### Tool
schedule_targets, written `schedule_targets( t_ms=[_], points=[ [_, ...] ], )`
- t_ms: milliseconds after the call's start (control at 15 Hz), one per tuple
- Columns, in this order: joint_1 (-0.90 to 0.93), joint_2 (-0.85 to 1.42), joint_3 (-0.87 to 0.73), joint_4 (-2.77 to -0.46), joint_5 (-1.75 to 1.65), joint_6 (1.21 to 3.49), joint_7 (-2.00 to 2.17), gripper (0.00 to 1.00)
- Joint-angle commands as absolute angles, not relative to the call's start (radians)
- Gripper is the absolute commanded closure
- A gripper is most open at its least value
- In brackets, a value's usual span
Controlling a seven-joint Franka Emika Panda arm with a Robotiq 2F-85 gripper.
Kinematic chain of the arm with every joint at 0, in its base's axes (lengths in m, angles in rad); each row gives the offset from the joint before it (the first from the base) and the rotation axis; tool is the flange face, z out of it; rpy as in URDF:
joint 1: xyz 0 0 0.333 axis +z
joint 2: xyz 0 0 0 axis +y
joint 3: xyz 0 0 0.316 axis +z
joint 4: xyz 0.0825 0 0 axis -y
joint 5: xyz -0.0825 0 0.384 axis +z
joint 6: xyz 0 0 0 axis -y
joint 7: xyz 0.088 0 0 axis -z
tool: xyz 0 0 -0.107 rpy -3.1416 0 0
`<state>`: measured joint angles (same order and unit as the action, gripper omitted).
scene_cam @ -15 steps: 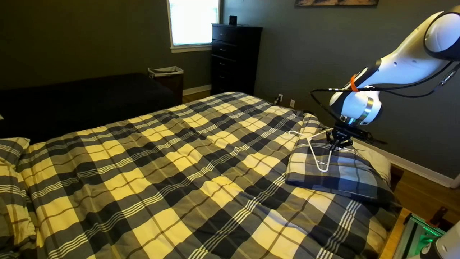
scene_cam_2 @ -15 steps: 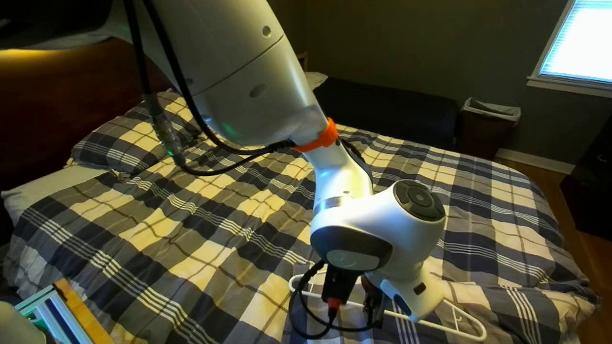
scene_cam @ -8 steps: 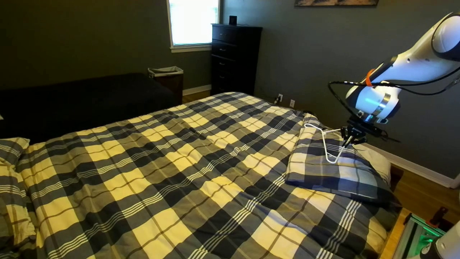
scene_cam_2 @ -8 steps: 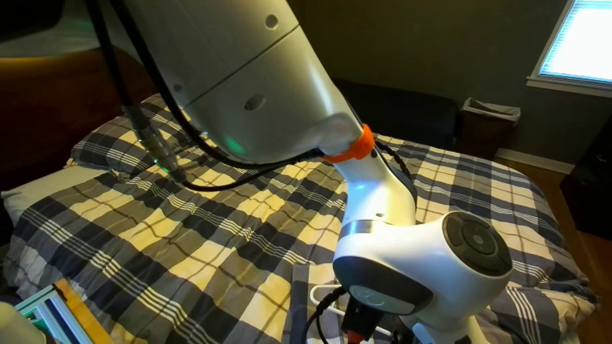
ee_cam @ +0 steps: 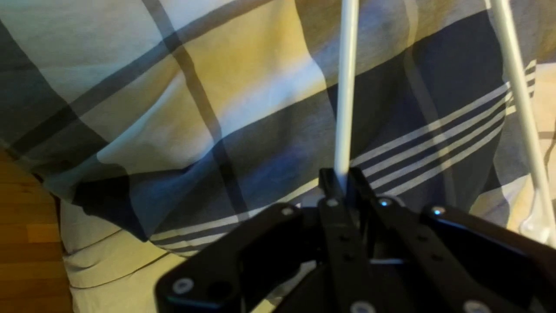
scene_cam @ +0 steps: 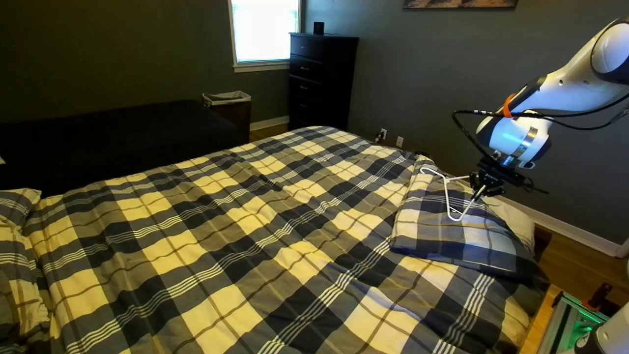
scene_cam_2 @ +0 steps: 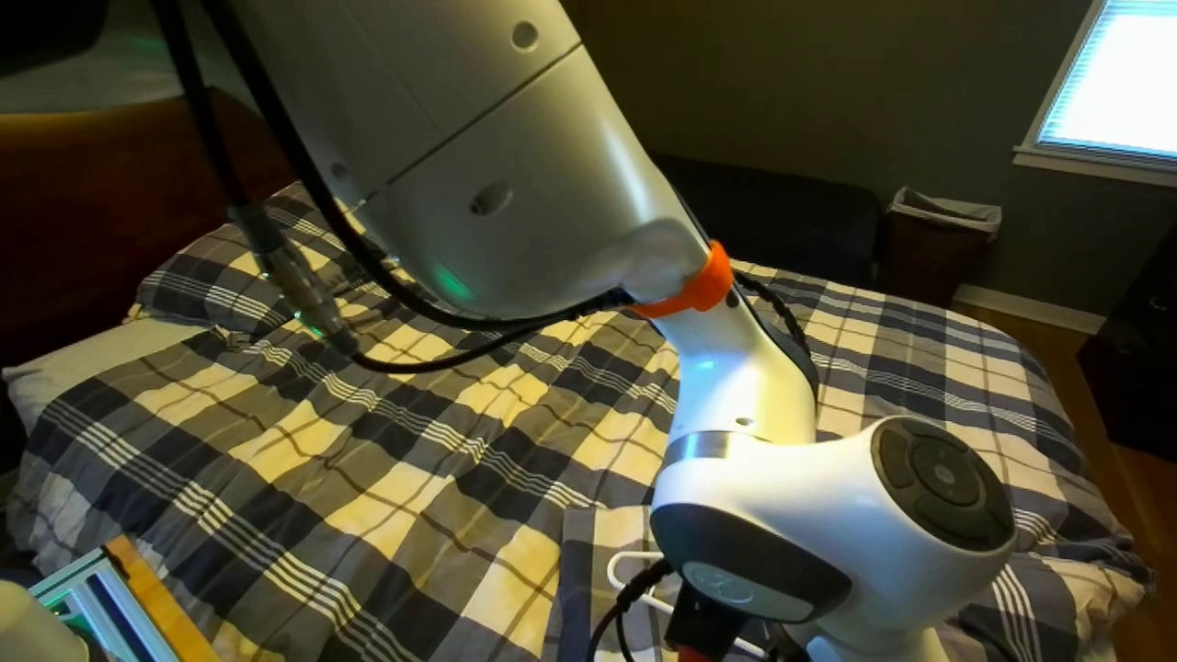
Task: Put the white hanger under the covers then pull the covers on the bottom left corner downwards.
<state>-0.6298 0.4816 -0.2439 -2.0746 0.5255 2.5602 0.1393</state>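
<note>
The white hanger (scene_cam: 447,192) is held over the folded-back part (scene_cam: 432,241) of the plaid covers (scene_cam: 236,255) in an exterior view. My gripper (scene_cam: 476,194) is shut on one of its bars. In the wrist view the fingertips (ee_cam: 342,184) pinch this white bar (ee_cam: 346,87). A second bar of the hanger runs along the right edge. In an exterior view only a small end of the hanger (scene_cam_2: 618,572) shows; the arm hides the rest. The covers' edge (ee_cam: 143,217) shows below the hanger. I cannot tell whether the hanger touches the fabric.
Pale bedding (scene_cam: 516,223) shows beyond the fold, and wood floor (ee_cam: 30,261) lies past the bed's edge. Plaid pillows (scene_cam_2: 248,267) lie at the bed's head. A wooden-edged stand (scene_cam_2: 161,602) is beside the bed. A dark dresser (scene_cam: 322,78) stands by the wall.
The arm and hanger have moved right and slightly up in an exterior view, and nearer the camera in both the arm's close-up frames. Most of this came earlier; the last half second shows little motion. The covers have not moved.
</note>
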Motion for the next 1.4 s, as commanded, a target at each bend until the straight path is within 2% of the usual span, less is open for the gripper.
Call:
schedule_targets(
  t_ms=[0, 800, 1333],
  points=[
    [-0.68, 0.509, -0.27, -2.023, 0.554, 2.514, 0.151, 0.98],
    [-0.841, 0.693, -0.266, -1.762, 0.46, 2.48, 0.068, 0.98],
    [-0.952, 0.873, -0.272, -1.543, 0.427, 2.367, 0.147, 0.98]
  ],
)
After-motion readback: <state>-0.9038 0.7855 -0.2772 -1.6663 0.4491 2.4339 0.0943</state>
